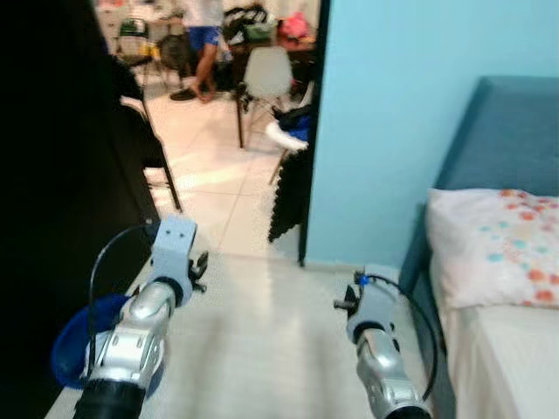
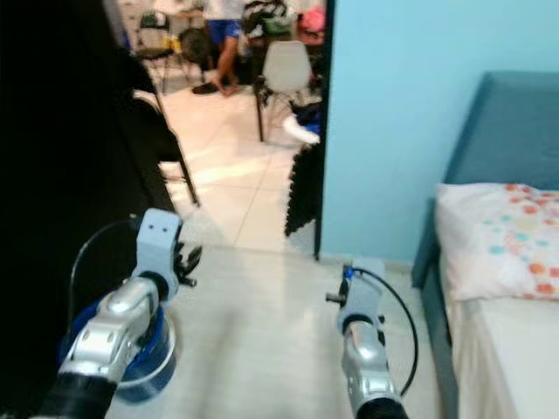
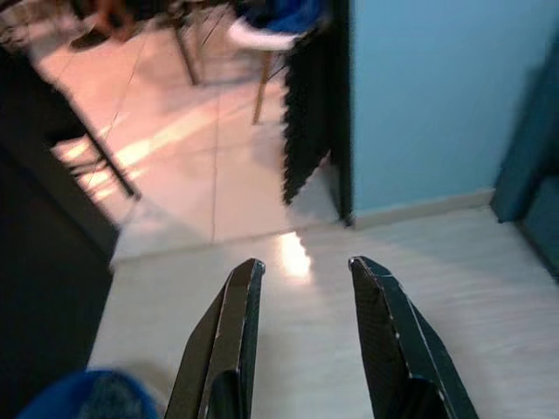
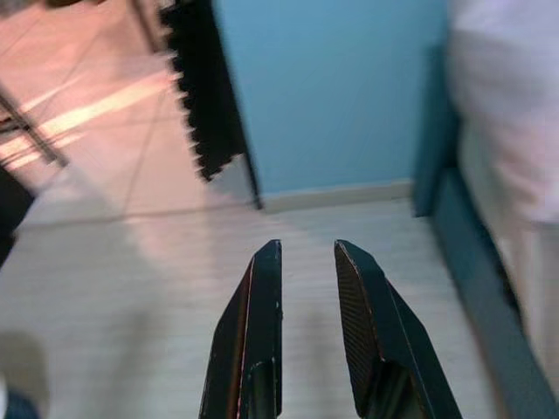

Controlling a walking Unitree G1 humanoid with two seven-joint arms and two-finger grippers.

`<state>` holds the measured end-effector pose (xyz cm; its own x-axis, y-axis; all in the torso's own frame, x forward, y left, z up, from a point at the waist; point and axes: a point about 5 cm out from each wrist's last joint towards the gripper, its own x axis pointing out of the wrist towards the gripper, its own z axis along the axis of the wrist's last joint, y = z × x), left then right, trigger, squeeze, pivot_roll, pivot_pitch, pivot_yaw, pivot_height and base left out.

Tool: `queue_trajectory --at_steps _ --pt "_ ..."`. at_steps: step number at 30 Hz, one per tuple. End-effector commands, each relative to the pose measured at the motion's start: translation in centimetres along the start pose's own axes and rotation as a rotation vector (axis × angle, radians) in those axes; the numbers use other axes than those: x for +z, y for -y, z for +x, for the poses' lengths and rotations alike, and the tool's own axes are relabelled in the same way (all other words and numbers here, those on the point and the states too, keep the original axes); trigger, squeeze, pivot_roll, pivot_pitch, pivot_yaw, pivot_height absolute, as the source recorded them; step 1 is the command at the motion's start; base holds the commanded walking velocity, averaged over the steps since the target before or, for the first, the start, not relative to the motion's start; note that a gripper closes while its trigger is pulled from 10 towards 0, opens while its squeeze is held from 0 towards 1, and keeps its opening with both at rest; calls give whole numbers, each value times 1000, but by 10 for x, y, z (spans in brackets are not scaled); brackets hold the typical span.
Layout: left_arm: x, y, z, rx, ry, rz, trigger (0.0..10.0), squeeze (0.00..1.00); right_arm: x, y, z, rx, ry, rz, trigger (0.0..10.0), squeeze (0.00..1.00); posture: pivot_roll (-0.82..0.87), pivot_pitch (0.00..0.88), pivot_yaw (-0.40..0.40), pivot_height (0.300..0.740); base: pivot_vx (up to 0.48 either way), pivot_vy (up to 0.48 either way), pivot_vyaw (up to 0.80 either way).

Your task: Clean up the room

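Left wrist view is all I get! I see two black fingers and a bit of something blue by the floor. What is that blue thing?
Observer: A round blue bin on the floor, beside the left arm.
Operator: Is there a bed?
Observer: Yes, on the robot's right, with a spotted pillow.
Operator: Anybody around?
Observer: A person stands in the far room, near a white chair.

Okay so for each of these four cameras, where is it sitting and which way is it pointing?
Left eye view: head camera, forward and down past both arms toward the doorway and white chair.
Right eye view: same scene; bed pillow, blue bin.
Left wrist view: along the open left gripper toward the doorway.
Right wrist view: along the open right gripper toward the blue wall.
All four share that wall.
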<state>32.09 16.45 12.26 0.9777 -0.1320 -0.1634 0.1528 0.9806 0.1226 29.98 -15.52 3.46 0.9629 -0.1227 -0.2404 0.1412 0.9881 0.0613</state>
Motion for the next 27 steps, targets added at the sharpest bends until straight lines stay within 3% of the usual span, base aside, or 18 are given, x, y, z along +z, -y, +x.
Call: queue_trajectory --at_steps 1,4,5,6,7,10,13,21,27 --pt "-7 -6 0 23 -27 -20 10000 0 2 -6 -2 10 12 10 10000 0 135 0 23 726 0 0 -800" --pt "-13 -5 0 26 -28 -62 10000 0 3 -6 -1 12 13 15 10000 0 135 0 23 726 0 0 -800" --pt "-29 -3 -2 37 -64 -91 10000 0 1 -7 -1 14 -1 9 10000 0 105 0 11 726 0 0 -800" --pt "-29 -3 -2 37 -64 -91 10000 0 1 -7 -1 14 -1 9 10000 0 105 0 11 726 0 0 -800" --pt "-59 4 -10 38 -139 -118 10000 0 -3 -10 -1 48 -20 -33 10000 0 93 0 5 726 0 0 -800" --pt "-67 6 -13 38 -162 -120 10000 0 -3 -11 -2 63 -24 -52 10000 0 93 0 5 726 0 0 -800" --pt "-65 4 -15 54 -156 -75 10000 0 -2 -9 -1 68 -16 -114 10000 0 81 0 -20 726 0 0 -800" --pt "-63 -1 -11 70 -141 -63 10000 0 6 0 0 53 2 -143 10000 0 52 0 -53 726 0 0 -800" --pt "-60 5 -6 71 -110 -51 10000 0 3 3 3 48 -21 -128 10000 0 65 0 -43 726 0 0 -800"
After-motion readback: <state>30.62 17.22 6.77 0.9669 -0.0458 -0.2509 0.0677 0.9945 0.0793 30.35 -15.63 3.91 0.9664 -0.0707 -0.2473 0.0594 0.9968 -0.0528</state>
